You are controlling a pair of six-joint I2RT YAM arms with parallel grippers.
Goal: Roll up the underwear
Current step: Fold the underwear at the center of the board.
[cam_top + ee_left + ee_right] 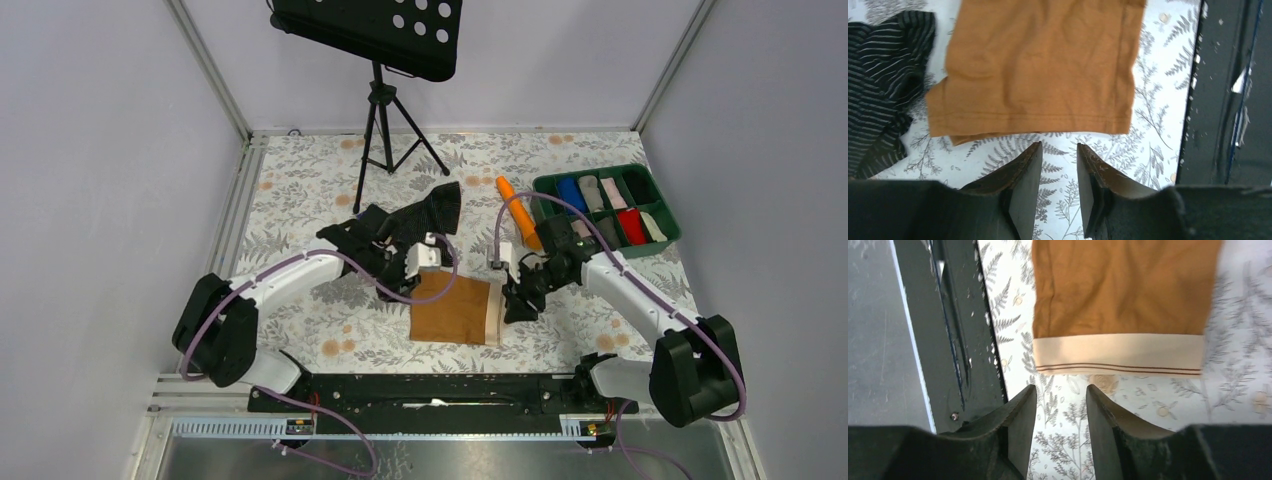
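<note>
Caramel-brown underwear (450,310) looks light and limp, likely to slump, so pinch hem (1033,122) or waistband (1118,354) edge; left gripper (1059,150) and right gripper (1061,392) both parted, empty.

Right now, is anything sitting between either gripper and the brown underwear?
Nothing visible. The left gripper faces the hemmed edge of the underwear, the right gripper its beige waistband; only bare patterned table lies between.

White-shelled arms (300,268), black joints (690,375), lilac cables (186,340); left tool (1059,147) and right tool (1061,389) black.
</note>
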